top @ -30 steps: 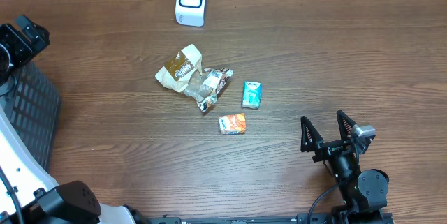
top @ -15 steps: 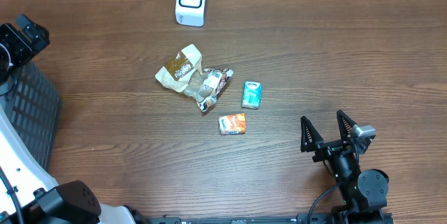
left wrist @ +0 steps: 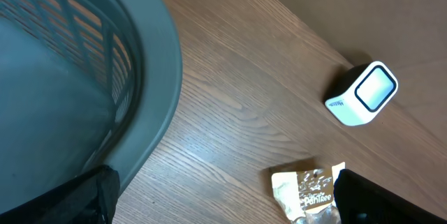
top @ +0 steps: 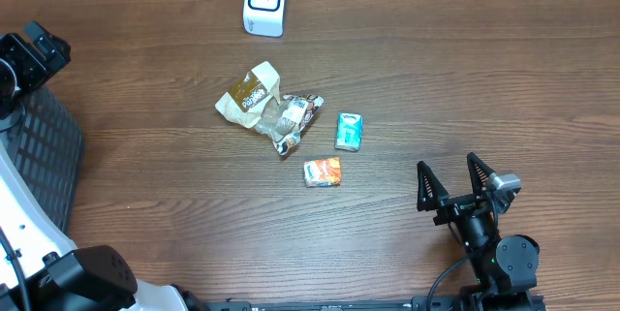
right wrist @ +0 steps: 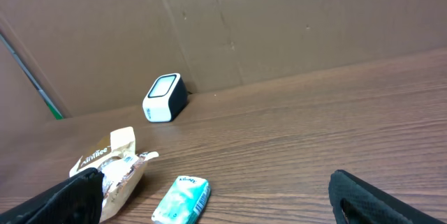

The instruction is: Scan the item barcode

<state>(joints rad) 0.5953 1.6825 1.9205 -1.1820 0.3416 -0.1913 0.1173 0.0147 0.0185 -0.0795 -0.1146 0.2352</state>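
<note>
— so, status?
— my left pincer (left wrist: 227, 199) and right pincer (top: 448, 171) hang released, empty. orange pack (top: 323, 171) lies on the surface (top: 484, 78), well apart from the scanner (top: 264, 2). grabbed flat, it may slip or hide its barcode.

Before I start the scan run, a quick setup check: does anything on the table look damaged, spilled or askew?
Nothing spilled. Only the tan wrapper and the brown-and-silver wrapper look odd: both crumpled, bunched together left of the teal pack. The orange pack and white scanner look intact.
</note>
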